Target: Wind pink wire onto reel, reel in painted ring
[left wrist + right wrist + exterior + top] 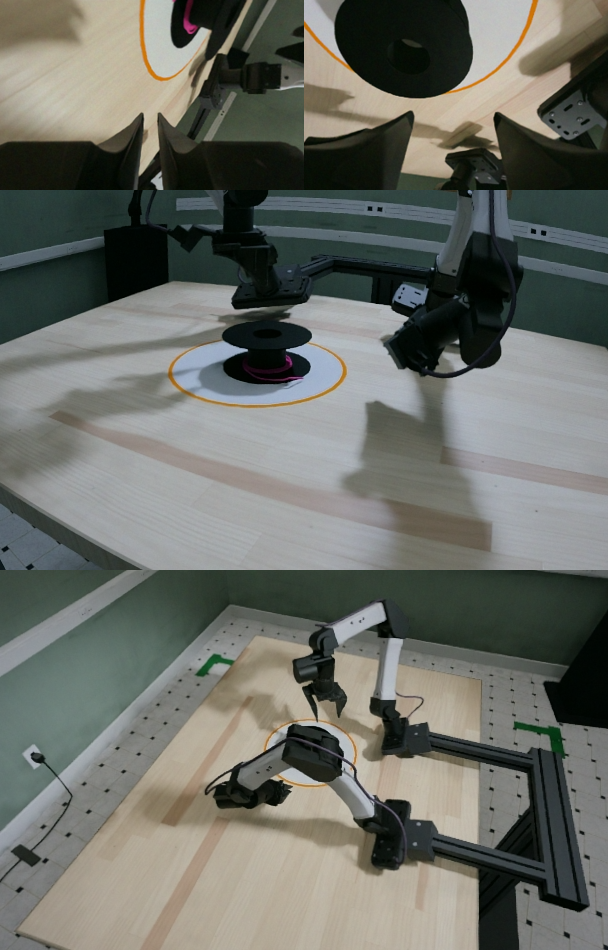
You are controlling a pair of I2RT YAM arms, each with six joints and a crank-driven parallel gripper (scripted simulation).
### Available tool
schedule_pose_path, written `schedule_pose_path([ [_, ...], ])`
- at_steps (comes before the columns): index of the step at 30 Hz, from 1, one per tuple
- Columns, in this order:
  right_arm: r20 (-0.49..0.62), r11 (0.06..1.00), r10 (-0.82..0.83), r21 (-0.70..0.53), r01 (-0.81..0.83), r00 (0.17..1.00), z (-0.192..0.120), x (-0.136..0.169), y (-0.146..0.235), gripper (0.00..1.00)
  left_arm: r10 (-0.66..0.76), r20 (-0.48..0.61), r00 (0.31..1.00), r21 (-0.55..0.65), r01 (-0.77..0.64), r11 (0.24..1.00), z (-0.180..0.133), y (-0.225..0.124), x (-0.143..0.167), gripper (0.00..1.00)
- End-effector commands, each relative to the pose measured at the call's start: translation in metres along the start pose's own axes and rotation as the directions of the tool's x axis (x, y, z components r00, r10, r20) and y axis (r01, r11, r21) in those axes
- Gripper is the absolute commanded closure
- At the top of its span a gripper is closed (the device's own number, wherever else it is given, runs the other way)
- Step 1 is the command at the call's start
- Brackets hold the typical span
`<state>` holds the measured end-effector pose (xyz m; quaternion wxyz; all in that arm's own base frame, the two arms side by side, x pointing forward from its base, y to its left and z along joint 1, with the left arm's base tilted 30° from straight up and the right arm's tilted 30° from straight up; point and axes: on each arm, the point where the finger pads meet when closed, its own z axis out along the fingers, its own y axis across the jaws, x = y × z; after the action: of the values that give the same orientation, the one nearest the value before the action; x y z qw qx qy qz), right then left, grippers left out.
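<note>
The black reel (pixel 267 357) (pixel 208 13) (pixel 368 64) lies flat on one flange inside the painted orange ring (pixel 308 786) (pixel 257 406) (pixel 146 64). Pink wire (pixel 270 379) (pixel 191 28) loops around the lower hub. A short loose end runs along the lower flange to its edge, beside a pale streak. My left gripper (pixel 290 788) (pixel 150 114) is nearly shut and empty, outside the ring and clear of the reel. My right gripper (pixel 328 718) (pixel 453 114) is open and empty, above and beside the reel. The upper flange hides the wire in the right wrist view.
The left arm's elbow (pixel 312 752) covers much of the ring and the reel in the top view. The left arm base (pixel 390 837) and right arm base (pixel 395 742) stand by one table edge, joined to a dark frame (pixel 562 820). No other loose object shows.
</note>
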<state>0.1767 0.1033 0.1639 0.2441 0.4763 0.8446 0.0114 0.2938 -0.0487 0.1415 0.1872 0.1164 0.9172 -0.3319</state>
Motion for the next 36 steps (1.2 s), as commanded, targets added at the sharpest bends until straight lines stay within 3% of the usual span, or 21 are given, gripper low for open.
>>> schedule_pose_path([
  [1,0.009,0.999,0.022,-0.036,-0.022,1.0,-0.012,-0.006,0.004,0.15,0.017,0.011,1.0,0.006,-0.017,1.0,-0.024,-0.031,-0.002,0.85],
  [14,0.021,0.997,0.018,-0.082,-0.016,1.0,-0.021,-0.003,-0.002,0.15,0.017,0.011,1.0,0.006,-0.017,1.0,-0.025,-0.034,0.005,0.85],
  [24,0.035,0.968,0.033,-0.248,-0.023,0.999,-0.041,0.005,-0.021,0.15,0.004,0.057,0.998,-0.018,-0.003,1.0,-0.03,-0.04,0.008,0.85],
  [26,0.044,0.942,-0.047,-0.329,0.059,0.998,-0.049,0.014,-0.022,0.15,-0.004,0.086,0.996,-0.033,0.007,0.999,-0.033,-0.041,0.01,0.85],
  [28,0.065,0.875,-0.187,-0.443,0.196,0.98,-0.064,0.032,-0.021,0.15,-0.013,0.122,0.992,-0.051,0.019,0.999,-0.037,-0.044,0.014,0.85],
  [31,0.122,0.65,-0.468,-0.625,0.434,0.876,-0.113,0.095,-0.035,0.15,-0.028,0.191,0.981,-0.083,0.045,0.996,-0.043,-0.049,0.021,0.85],
  [32,0.204,0.578,-0.501,-0.645,0.5,0.841,-0.116,0.104,-0.03,0.15,-0.033,0.217,0.976,-0.095,0.055,0.994,-0.046,-0.051,0.023,0.85],
  [34,0.357,0.492,-0.553,-0.589,0.641,0.753,-0.106,0.129,-0.031,0.15,-0.043,0.273,0.961,-0.12,0.078,0.99,-0.05,-0.055,0.029,0.85],
  [36,0.435,0.434,-0.65,-0.461,0.774,0.623,-0.072,0.152,-0.054,0.15,-0.051,0.334,0.941,-0.146,0.105,0.984,-0.055,-0.06,0.036,0.85],
])
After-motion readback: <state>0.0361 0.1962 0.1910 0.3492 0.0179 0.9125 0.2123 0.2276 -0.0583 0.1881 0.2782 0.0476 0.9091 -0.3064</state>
